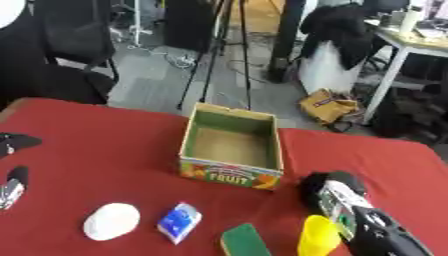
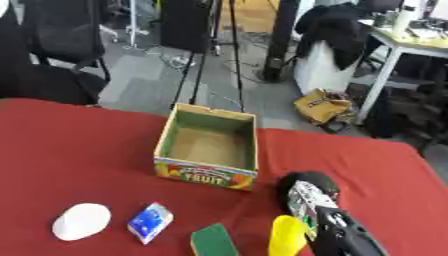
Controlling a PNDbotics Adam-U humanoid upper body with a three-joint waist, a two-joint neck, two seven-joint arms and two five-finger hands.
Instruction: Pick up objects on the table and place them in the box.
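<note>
An open cardboard box [image 1: 229, 176] with "FRUIT" printed on its front stands mid-table, and its inside looks empty. In front of it lie a white rounded object [image 1: 111, 221], a blue and white packet [image 1: 179, 222], a green sponge [image 1: 243, 241] and a yellow object [image 1: 318, 236]. My right hand [image 1: 325, 186] shows as a black rounded shape right of the box's front corner, just behind the yellow object. Its forearm runs alongside that object. My left hand [image 1: 14, 184] shows at the left edge, spread open and holding nothing.
A red cloth [image 1: 105, 150] covers the table. Beyond its far edge are a tripod [image 1: 229, 55], office chairs, a brown bag [image 1: 328, 105] on the floor and a white desk [image 1: 411, 45] at the back right.
</note>
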